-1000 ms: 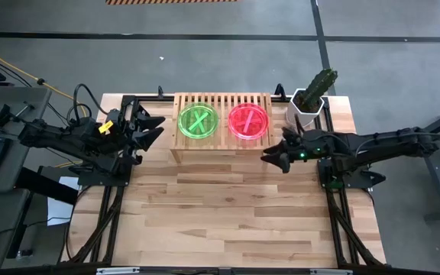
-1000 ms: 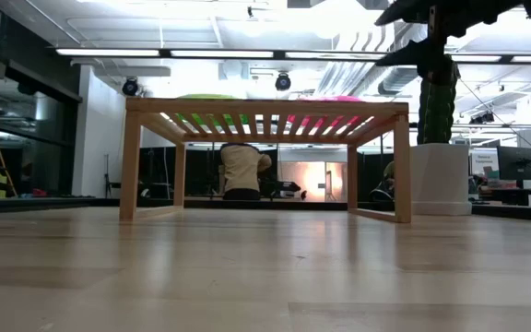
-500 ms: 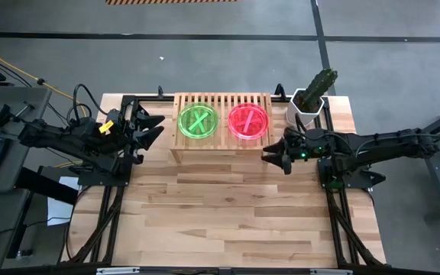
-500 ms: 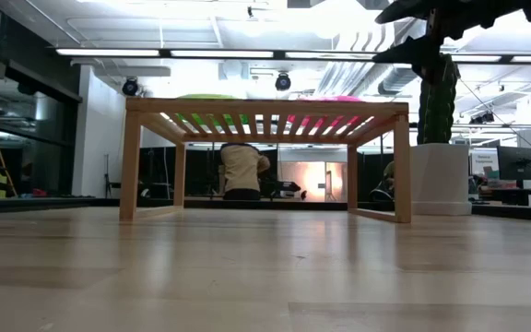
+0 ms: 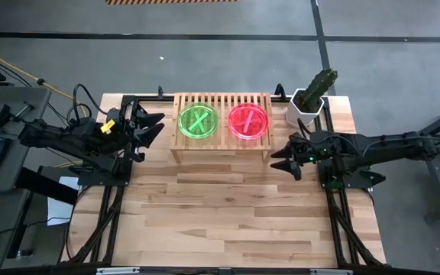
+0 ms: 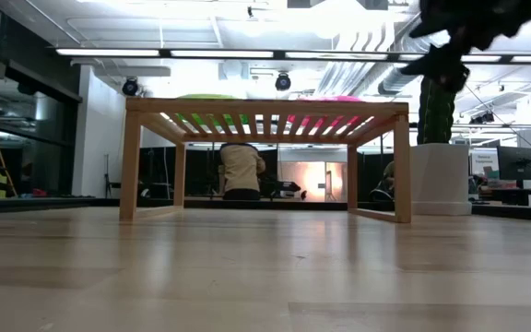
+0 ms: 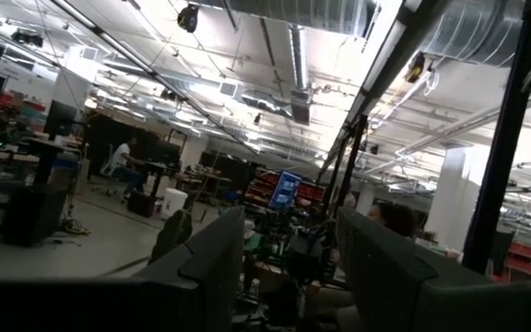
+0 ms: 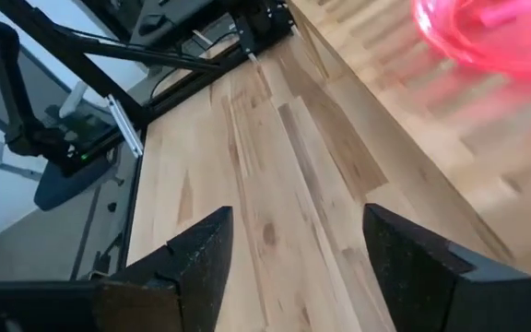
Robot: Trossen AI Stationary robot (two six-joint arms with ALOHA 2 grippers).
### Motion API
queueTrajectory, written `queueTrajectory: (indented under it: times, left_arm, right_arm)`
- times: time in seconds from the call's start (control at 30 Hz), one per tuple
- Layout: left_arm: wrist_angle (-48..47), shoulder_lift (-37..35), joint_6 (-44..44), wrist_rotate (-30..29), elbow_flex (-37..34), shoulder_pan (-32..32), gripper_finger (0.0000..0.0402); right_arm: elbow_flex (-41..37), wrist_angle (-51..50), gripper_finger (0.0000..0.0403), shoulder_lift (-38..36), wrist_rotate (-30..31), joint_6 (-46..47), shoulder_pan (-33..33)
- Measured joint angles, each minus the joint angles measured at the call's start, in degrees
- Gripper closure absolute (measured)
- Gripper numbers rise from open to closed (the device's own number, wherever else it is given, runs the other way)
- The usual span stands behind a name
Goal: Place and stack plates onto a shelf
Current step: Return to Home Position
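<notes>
A low rectangular rack of pale bamboo with a slatted top and short legs, the shelf [image 5: 223,98], stands at the far edge of the plank-wood desk [image 5: 228,206]. On its left half lies a round stack of translucent neon green plastic plates [image 5: 198,121], and just beside it on the right half a round stack of translucent pink-red plates [image 5: 248,121], each showing stripe marks inside; how many lie in each stack cannot be told. The dark left pincer [image 5: 153,127] hangs off the shelf's left end, fingers spread and empty. The right pincer [image 5: 279,160] hovers near the shelf's near right corner, likewise parted and holding nothing. A green cactus in a white pot [image 5: 309,103] stands to the shelf's right.
</notes>
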Motion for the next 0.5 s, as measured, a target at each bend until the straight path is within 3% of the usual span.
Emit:
queueTrajectory:
  times: [0.13, 0.33, 0.5]
  left_arm:
    - [-0.06, -0.02, -0.01, -0.08, 0.00, 0.01, 0.0239]
    - [-0.62, -0.01, -0.45, -1.70, 0.00, 0.00, 0.0239]
    - [-0.84, -0.02, -0.47, -2.86, 0.01, 0.00, 0.0239]
  right_arm:
    - [-6.45, 3.26, 0.0231, -5.48, 0.42, 2.06, 0.00]
    - [-14.59, 16.83, 0.0384, -10.58, 0.42, 2.45, -1.33]
    - [-19.93, 25.91, 0.0383, -10.82, -0.04, -0.31, -5.47]
